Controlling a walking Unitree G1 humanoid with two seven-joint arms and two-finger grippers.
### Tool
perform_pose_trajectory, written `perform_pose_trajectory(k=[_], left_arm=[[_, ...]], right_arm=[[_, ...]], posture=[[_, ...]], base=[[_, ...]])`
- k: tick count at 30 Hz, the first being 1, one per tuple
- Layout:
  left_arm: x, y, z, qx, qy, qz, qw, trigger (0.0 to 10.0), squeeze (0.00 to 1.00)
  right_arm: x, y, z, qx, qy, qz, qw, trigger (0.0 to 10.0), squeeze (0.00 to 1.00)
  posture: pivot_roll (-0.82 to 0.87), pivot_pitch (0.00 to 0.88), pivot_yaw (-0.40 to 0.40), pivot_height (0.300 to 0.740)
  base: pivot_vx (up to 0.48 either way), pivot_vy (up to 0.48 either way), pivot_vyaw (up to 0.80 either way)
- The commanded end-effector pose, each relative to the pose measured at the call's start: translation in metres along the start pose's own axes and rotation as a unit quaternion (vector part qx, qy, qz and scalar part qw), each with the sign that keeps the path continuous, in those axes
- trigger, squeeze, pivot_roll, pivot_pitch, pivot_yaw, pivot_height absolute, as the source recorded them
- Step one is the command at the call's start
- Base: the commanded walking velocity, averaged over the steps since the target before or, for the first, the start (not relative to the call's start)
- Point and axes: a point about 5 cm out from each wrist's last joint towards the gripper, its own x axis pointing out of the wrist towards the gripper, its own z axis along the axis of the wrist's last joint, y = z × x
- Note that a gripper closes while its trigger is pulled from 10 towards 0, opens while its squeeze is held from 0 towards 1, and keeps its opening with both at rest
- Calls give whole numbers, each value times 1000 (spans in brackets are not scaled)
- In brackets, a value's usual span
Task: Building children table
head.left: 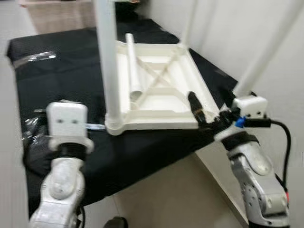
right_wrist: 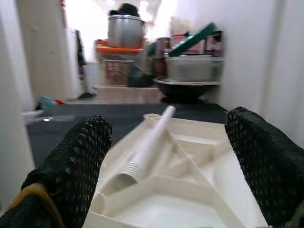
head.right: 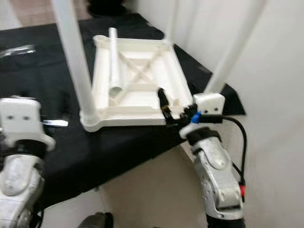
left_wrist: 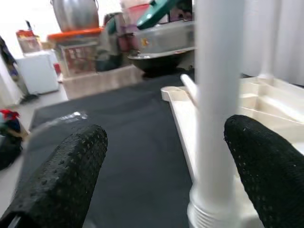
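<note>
The right claw (head.left: 205,119) sits at the near right corner of the upturned white tabletop (head.left: 164,102), its black fingers (right_wrist: 78,161) spread wide with nothing between them; one finger reaches over the tabletop's near rim. The left claw (left_wrist: 156,171) hovers just short of the near left corner, also wide open and empty, and the upright table leg (head.left: 108,61) screwed into that corner stands straight in front of it, between its fingers in the wrist view. The tabletop lies underside up on the black-covered desk (head.left: 57,85), toward the desk's right edge. A loose table leg (head.left: 133,66) lies inside it along its left side, open end toward the robot. Two more legs (head.right: 235,47) rise from the right-hand corners beside the white wall (head.left: 247,33). Clear plastic wrapping (head.left: 35,58) lies near the desk's far left corner. Beyond the desk stand a metal pot (right_wrist: 126,31) and storage bins (right_wrist: 192,66)
</note>
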Motion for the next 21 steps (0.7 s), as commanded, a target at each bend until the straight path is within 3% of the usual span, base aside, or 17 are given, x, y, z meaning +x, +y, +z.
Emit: perform_pose_trajectory(k=[1, 5, 18, 21], left_arm=[[-1, -2, -6, -1, 18, -6, 1000, 10000, 0], [0, -3, -6, 1, 17, -10, 1000, 10000, 0], [-1, -4, -8, -8, 20, -19, 1000, 10000, 0], [-6, -8, -12, -16, 35, -38, 999, 10000, 0]], right_arm=[[-2, -2, -4, 12, 14, -4, 1000, 10000, 0], [-1, -1, -6, 18, 18, -3, 1000, 10000, 0], [13, -13, -5, 12, 27, -35, 999, 10000, 0], [15, -20, -5, 9, 29, -51, 998, 10000, 0]], posture=[[50, 153, -82, 740], [52, 155, -81, 740], [48, 160, -79, 740], [50, 162, -81, 740]], base=[[0, 0, 781], [0, 0, 527], [0, 0, 0], [0, 0, 800]])
